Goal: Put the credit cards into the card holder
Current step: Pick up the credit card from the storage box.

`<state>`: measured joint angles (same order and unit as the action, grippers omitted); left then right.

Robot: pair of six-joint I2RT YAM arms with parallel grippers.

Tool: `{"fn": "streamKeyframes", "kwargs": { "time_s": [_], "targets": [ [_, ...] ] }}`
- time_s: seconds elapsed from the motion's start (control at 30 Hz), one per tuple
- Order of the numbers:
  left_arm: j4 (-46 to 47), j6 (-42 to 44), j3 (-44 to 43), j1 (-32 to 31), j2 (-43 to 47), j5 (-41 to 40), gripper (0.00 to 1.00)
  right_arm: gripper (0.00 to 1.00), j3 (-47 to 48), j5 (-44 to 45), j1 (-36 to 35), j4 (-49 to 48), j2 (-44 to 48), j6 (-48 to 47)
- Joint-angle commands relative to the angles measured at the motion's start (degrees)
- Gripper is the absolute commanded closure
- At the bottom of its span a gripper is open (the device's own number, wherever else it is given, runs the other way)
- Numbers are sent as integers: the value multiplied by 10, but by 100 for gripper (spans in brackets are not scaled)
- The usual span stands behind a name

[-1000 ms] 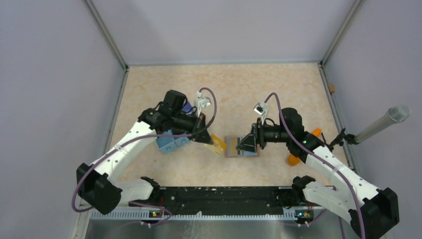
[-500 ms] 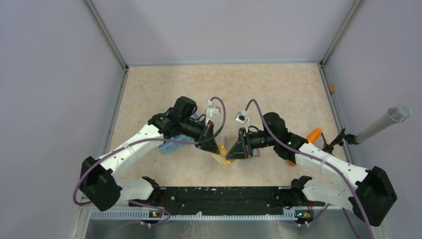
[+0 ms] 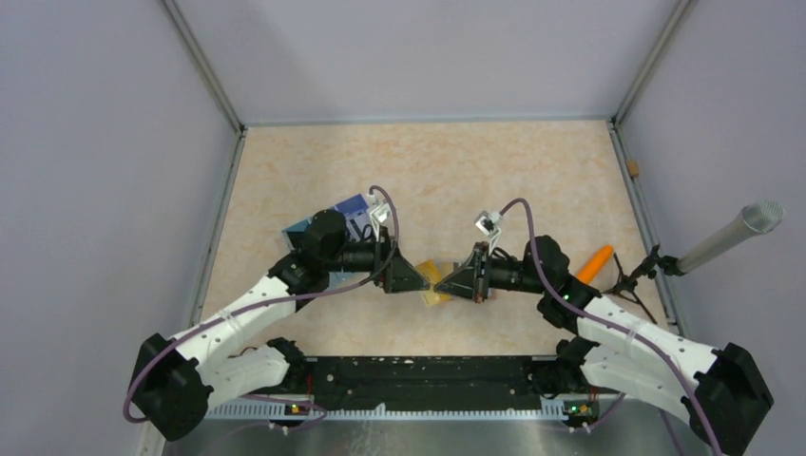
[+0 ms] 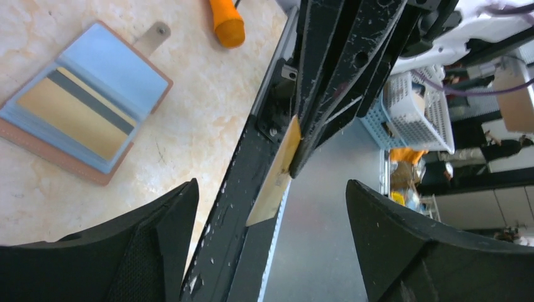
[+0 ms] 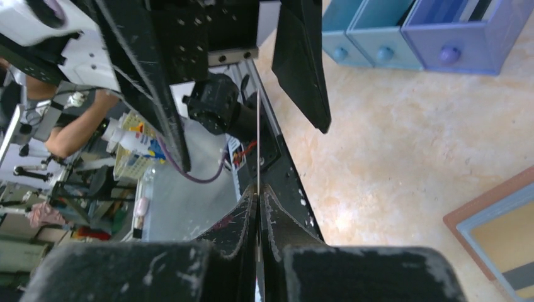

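A yellow-gold credit card (image 3: 435, 283) hangs above the table between my two grippers. My right gripper (image 3: 456, 282) is shut on its edge; in the right wrist view the card (image 5: 258, 138) shows edge-on as a thin line rising from the closed fingertips (image 5: 259, 200). My left gripper (image 3: 416, 277) stands open around the card's (image 4: 276, 173) other end, its fingers (image 4: 160, 236) well clear on both sides. The card holder (image 4: 82, 113) lies open on the table, brown-edged with light blue pockets, a gold card with a dark stripe in it. The right gripper hides it in the top view.
A blue box of small drawers (image 3: 333, 220) stands behind the left arm, also seen in the right wrist view (image 5: 409, 31). An orange carrot-shaped object (image 3: 597, 261) lies right of the right arm. A grey microphone (image 3: 732, 237) pokes in from the right wall.
The left arm brought the yellow card toward the middle, the right gripper moved in and shut on it, and the left gripper opened and let go.
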<state>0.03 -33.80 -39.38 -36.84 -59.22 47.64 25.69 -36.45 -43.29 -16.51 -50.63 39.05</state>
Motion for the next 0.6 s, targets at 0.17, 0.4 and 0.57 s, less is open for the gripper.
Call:
{"fn": "streamKeyframes", "kwargs": {
  "time_s": [0.17,0.4,0.57],
  "targets": [
    [358,-224,99,-2,20,-59,33,100,-44,59,-5,-177,50,70],
    [455,-282,130,-8,3,-67,73,100,-58,99,-5,-170,66,80],
    [409,-262,128,-8,-21,-84,100,67,12,247,1,104,77,26]
  ]
}}
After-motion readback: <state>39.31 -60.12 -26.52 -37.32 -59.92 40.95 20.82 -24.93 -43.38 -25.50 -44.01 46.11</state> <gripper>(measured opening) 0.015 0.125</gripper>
